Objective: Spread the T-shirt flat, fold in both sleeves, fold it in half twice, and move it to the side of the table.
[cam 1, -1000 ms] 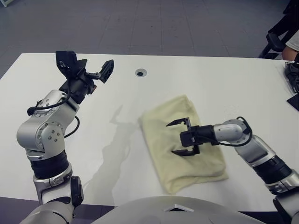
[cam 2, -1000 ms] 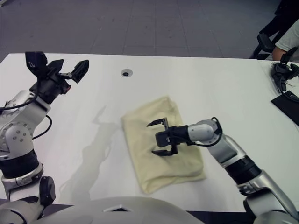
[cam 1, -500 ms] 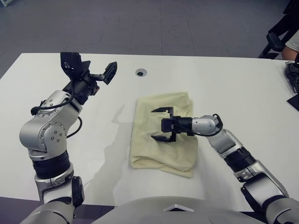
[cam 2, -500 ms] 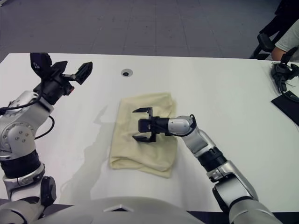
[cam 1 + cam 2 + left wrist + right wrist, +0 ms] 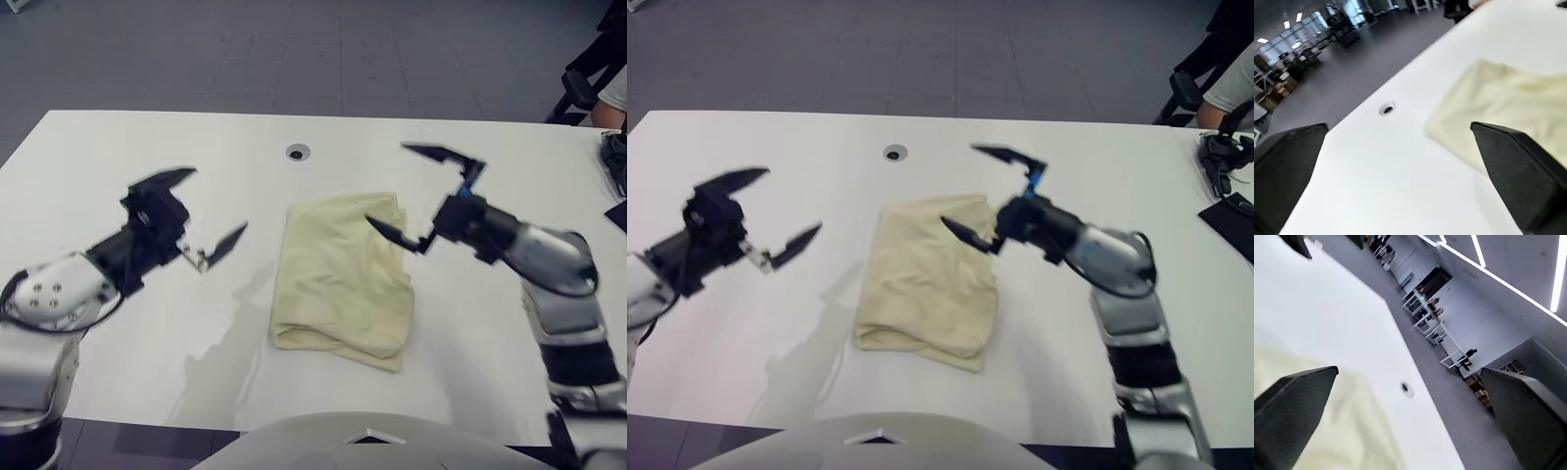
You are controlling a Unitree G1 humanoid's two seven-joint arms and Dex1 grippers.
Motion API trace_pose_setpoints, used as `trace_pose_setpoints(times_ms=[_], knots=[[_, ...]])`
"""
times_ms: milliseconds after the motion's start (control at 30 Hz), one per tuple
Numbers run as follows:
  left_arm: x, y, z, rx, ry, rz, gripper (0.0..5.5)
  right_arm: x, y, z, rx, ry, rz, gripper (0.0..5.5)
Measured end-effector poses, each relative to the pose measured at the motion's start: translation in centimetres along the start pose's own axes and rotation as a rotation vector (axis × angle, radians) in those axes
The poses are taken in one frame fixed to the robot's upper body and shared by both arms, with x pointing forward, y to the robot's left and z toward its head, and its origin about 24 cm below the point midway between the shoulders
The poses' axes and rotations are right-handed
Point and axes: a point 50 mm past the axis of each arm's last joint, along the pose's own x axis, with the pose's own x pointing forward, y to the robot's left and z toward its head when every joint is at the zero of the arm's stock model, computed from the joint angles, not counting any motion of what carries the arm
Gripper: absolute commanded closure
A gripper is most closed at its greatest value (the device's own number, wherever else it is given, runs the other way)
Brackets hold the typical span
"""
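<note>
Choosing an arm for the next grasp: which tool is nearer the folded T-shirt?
Right. The right tool hangs open over the far right corner of the T-shirt; the left tool is open over bare table, off its left edge.

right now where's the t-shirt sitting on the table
The folded T-shirt lies near the middle of the table, nearer the robot than the small round hole, between the left gripper and the right gripper.

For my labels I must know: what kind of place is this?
Probably a large open lab or office hall. A white table with a cable hole stands on a grey floor, and long ceiling lights run over rows of desks behind.
</note>
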Motion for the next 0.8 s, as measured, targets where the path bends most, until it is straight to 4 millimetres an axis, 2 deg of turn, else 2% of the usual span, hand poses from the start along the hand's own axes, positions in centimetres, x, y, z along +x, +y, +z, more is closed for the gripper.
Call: trace_pose_setpoints(times_ms=[133, 267, 400, 467, 567, 700, 800], knots=[[-1.1, -4.0, -0.2, 0.241, -0.043, -0.23, 0.1, -4.1, 3.5, -0.3, -0.11, 0.037, 0.192, 0.12], [-2.5, -6.5, -1.2, 0.429, -0.072, -0.416, 0.1, -5.9, 5.5, 0.4, -0.265, -0.04, 0.301, 0.12], [-3.5, -7.6, -2.5, 0.46, -0.049, -0.487, 0.1, -7.6, 7.8, 0.1, -0.283, -0.045, 0.391, 0.12], [-3.2, -7.8, -2.7, 0.492, -0.047, -0.475, 0.1, -7.8, 8.7, 0.0, -0.298, -0.062, 0.427, 0.12], [-2.6, -7.4, -2.7, 0.517, -0.056, -0.409, 0.1, -7.7, 9.1, -0.2, -0.325, -0.081, 0.437, 0.12], [-1.6, -8.1, -2.8, 0.524, -0.087, -0.427, 0.73, -6.8, 10.2, -0.4, -0.329, -0.098, 0.43, 0.1], [-1.5, -9.3, -3.1, 0.492, -0.098, -0.499, 1.34, -6.3, 10.5, -0.5, -0.335, -0.108, 0.418, 0.1]])
